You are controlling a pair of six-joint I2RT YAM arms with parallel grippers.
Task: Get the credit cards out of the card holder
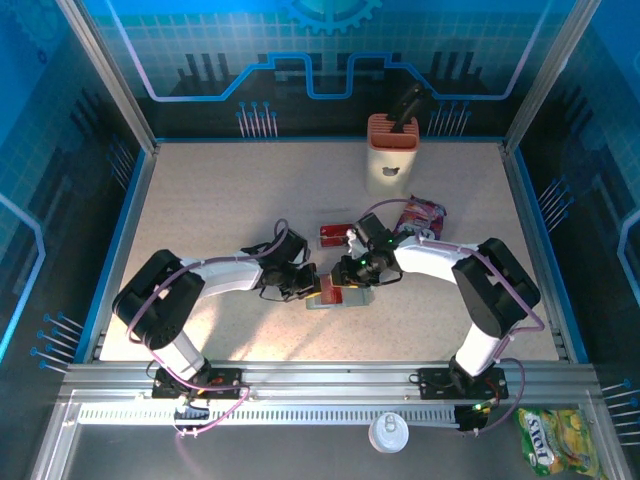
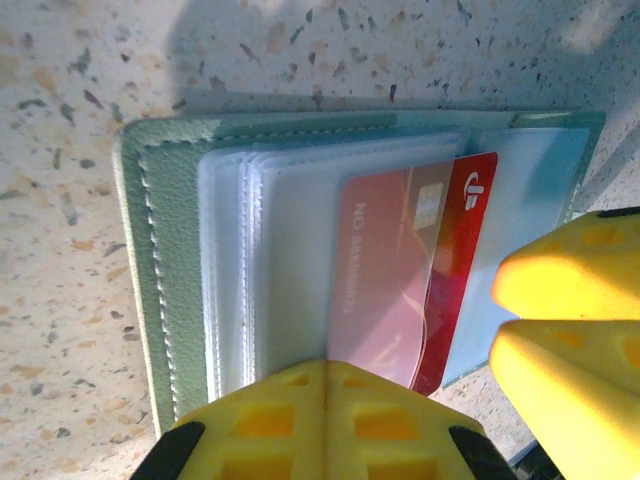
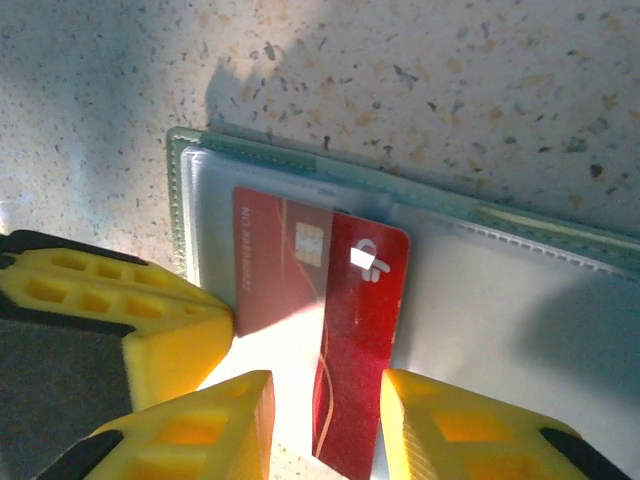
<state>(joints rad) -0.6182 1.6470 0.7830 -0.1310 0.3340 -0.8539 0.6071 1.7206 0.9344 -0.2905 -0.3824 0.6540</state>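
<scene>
On the speckled table (image 1: 220,200), one card holder (image 2: 170,250) is laid open and flat in the middle, between the two arms. It is green at the edge and is filled with clear sleeves (image 2: 290,260). One red card (image 3: 360,300) is seen partly out of a sleeve: one end is under the clear plastic and the other end is bare. Two grippers are met at the holder. The left gripper (image 2: 325,400) is closed tight with nothing between its yellow fingers, and its tips are set at one edge of the holder, over the sleeves. The right gripper (image 3: 325,425) is held partly open, and the bare end of the red card is found between its two fingers; whether the card is pinched cannot be told. A second card (image 1: 333,236), red from above, is laid alone on the table, a little beyond the holder. Farther back, one orange-and-cream block (image 1: 390,155) is stood, with one crinkled snack packet (image 1: 422,215) near it. One white lid (image 1: 388,432) and one yellow-green bag (image 1: 547,440) are seen by the front rail.
</scene>
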